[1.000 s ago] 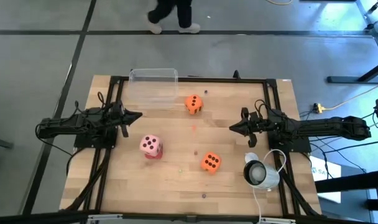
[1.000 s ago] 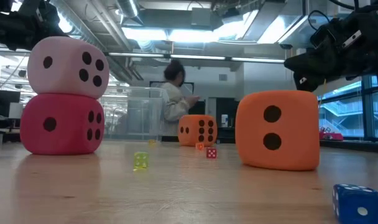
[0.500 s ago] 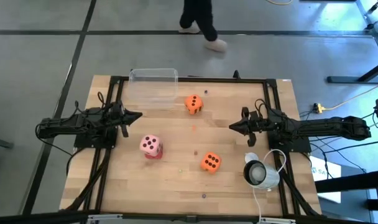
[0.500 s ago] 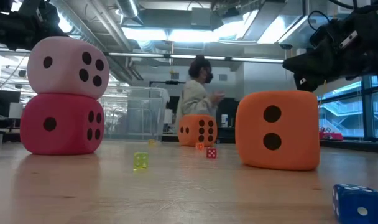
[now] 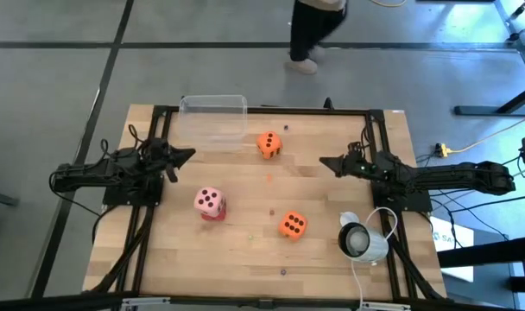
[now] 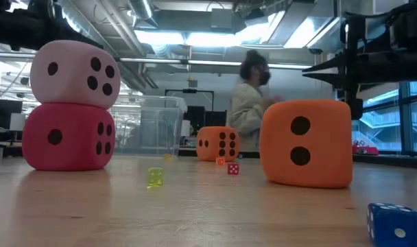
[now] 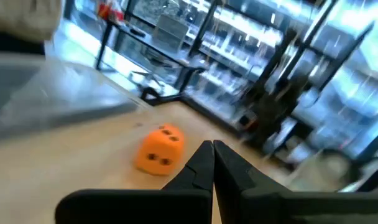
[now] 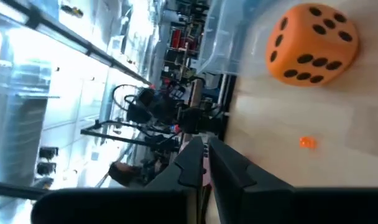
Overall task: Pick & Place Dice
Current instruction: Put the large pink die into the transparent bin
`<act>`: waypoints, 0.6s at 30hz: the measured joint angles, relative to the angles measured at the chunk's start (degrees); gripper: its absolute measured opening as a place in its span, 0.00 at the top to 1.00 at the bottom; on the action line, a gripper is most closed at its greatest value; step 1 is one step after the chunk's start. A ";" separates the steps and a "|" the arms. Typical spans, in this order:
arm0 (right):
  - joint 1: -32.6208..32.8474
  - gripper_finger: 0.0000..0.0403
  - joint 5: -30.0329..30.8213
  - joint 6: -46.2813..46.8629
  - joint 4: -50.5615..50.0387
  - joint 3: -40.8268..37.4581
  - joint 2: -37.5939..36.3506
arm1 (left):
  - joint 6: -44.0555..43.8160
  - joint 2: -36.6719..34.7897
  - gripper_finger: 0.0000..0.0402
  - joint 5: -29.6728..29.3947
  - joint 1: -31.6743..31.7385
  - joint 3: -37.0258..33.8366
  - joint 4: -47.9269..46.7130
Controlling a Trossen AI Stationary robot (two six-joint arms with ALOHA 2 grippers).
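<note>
Dice are spread over the wooden table [image 5: 245, 259], and none is held at this moment. Nearest the front edge, a tiny blue die [image 6: 394, 223] is seen in the low view, with a tiny yellow-green die [image 6: 155, 177] and a tiny red die [image 6: 233, 169] farther back. Next comes the nearer orange die [image 5: 291, 225], lying apart from everything on the right-hand half. A little farther back on the left-hand half, the pale pink die [image 5: 210, 201] is stacked squarely on the red die [image 6: 66, 136]. Beyond these, the farther orange die [image 5: 268, 144] lies just beside the clear plastic bin [image 5: 213, 117] at the far edge. Off the table, a person [image 5: 314, 26] is seen on the floor.

The left gripper [image 5: 190, 155] is held in the air over the left side of the table, its jaws clenched on nothing, and is pointed toward the farther orange die. The right gripper [image 5: 325, 162] is held likewise over the right side, jaws nearly closed and empty.

The step in hand is judged to be an approach, with no die yet grasped. For the next move, the jaws of whichever arm is used would have to be released wide enough to span a die, then lowered squarely over two opposite faces before being closed; the bin is the likely place for the die.
</note>
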 joint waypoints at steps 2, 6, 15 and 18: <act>0.00 0.93 0.06 -2.07 -0.17 0.00 0.02 | -2.71 0.00 1.00 -0.30 0.00 0.00 0.50; 0.00 0.93 1.99 -1.54 -0.18 0.00 0.02 | -2.34 0.00 1.00 -0.48 -0.01 0.00 0.84; 0.00 0.93 1.07 -5.55 -0.69 0.00 0.02 | -2.49 0.37 1.00 -0.63 -0.02 0.00 1.96; 0.00 0.93 2.40 -8.43 -0.66 0.00 0.02 | -1.11 1.23 1.00 1.12 -0.02 0.00 3.77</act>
